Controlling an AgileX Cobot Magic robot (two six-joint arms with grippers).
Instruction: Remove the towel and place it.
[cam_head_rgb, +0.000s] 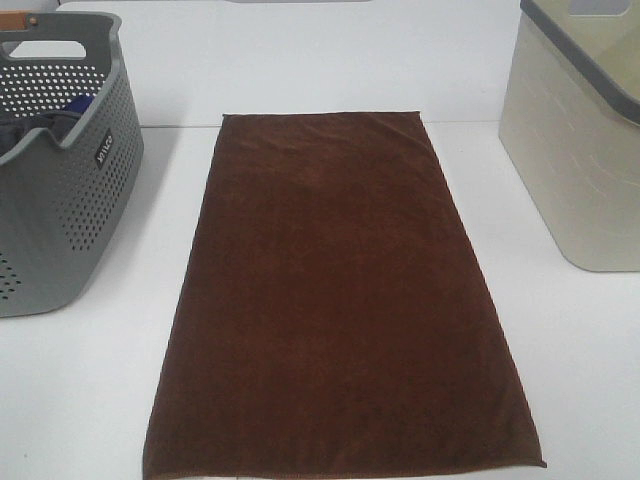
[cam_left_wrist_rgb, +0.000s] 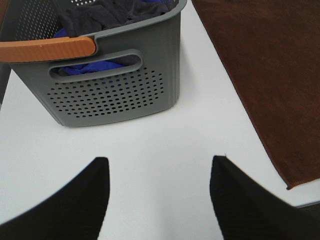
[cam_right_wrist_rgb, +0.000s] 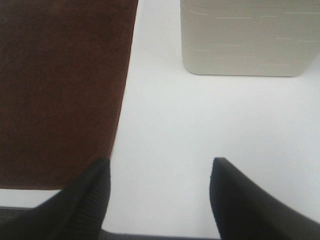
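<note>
The dark reddish-brown towel (cam_head_rgb: 335, 290) lies spread flat down the middle of the white table, its long side running from front to back. It also shows in the left wrist view (cam_left_wrist_rgb: 265, 75) and the right wrist view (cam_right_wrist_rgb: 60, 85). My left gripper (cam_left_wrist_rgb: 160, 172) is open and empty over bare table, between the grey basket and the towel's near corner. My right gripper (cam_right_wrist_rgb: 160, 172) is open and empty over bare table beside the towel's other near corner. Neither gripper shows in the exterior high view.
A grey perforated basket (cam_head_rgb: 95, 190) with an orange handle (cam_left_wrist_rgb: 45, 49) stands at the left, holding dark and bluish cloths (cam_left_wrist_rgb: 95, 67). A cream bin (cam_head_rgb: 580, 150) stands at the right, also in the right wrist view (cam_right_wrist_rgb: 250, 37). The table's front edge lies just under both grippers.
</note>
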